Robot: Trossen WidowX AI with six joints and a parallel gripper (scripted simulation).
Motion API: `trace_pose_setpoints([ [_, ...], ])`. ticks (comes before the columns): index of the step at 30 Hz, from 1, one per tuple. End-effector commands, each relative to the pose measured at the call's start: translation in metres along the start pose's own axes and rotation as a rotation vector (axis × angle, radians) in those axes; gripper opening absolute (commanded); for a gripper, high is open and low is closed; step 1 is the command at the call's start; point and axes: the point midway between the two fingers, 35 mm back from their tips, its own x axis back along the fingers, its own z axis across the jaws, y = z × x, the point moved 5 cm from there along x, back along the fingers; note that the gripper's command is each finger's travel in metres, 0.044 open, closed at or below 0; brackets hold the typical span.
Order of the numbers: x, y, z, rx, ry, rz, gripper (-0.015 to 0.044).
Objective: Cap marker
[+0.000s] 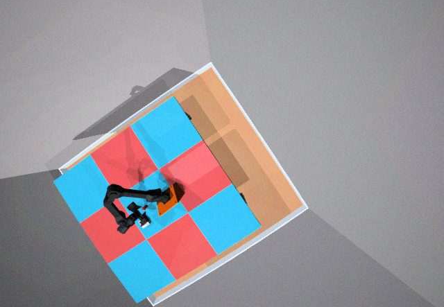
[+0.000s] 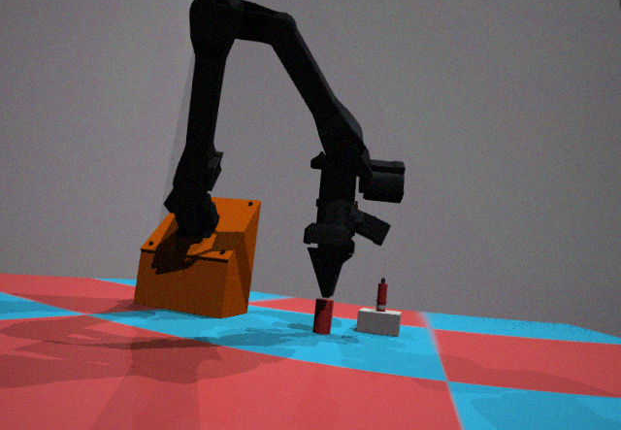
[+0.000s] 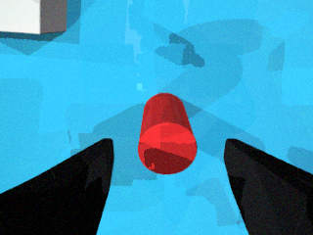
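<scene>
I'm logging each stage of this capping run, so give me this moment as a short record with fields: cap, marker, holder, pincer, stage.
cap: red cap, upright and loose on a blue square, beside the holder
marker: red marker, upright in the holder, uncapped
holder: white holder block on the table
pincer: pincer pointing straight down just above the cap, fingers apart, holding nothing
stage: lined up over the cap, grasp not yet made
</scene>
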Motion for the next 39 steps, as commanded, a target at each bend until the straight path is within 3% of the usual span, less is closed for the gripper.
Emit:
trace_pose_setpoints([
  [1,-0.008,-0.002,0.001,0.009,-0.004,0.004,0.0238],
  [24,-0.042,-0.004,0.000,0.009,-0.008,0.005,0.0238],
  [28,-0.042,-0.004,0.000,0.009,-0.008,0.005,0.0133],
  [37,-0.042,-0.004,0.000,0.009,-0.008,0.005,0.0073],
  [39,-0.041,-0.004,0.001,0.009,-0.008,0.005,0.0020],
])
